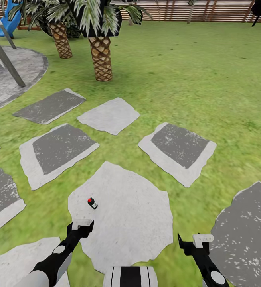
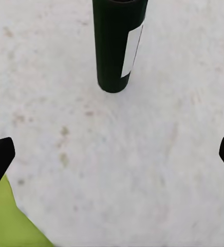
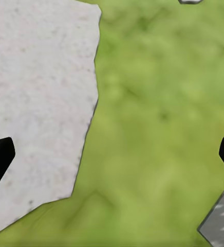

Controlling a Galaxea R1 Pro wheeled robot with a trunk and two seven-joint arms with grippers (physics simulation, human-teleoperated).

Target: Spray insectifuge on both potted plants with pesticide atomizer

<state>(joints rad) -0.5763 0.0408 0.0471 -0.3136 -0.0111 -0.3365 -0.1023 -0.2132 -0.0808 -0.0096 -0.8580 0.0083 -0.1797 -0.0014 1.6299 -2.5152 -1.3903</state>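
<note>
The pesticide atomizer (image 1: pixel 92 203) is a small dark bottle with a red cap, standing on a pale round stone slab (image 1: pixel 134 207) in the garden lawn. My left gripper (image 1: pixel 82 226) hovers just short of it, open, with nothing between its fingers. In the left wrist view the atomizer (image 2: pixel 116 46) is a dark cylinder with a white label, ahead of the open gripper (image 2: pixel 112 154) and apart from it. My right gripper (image 1: pixel 202 240) is open over grass beside the slab's edge (image 3: pixel 45 103). The potted plants are out of view.
Grey stone slabs (image 1: pixel 178 149) lie scattered across the lawn. Two scaly palm trunks (image 1: pixel 101 59) stand ahead on the left. A round paved area (image 1: pixel 14 71) with a slanted metal pole (image 1: pixel 6 59) is at far left. A slatted wooden fence (image 1: pixel 194 10) closes the back.
</note>
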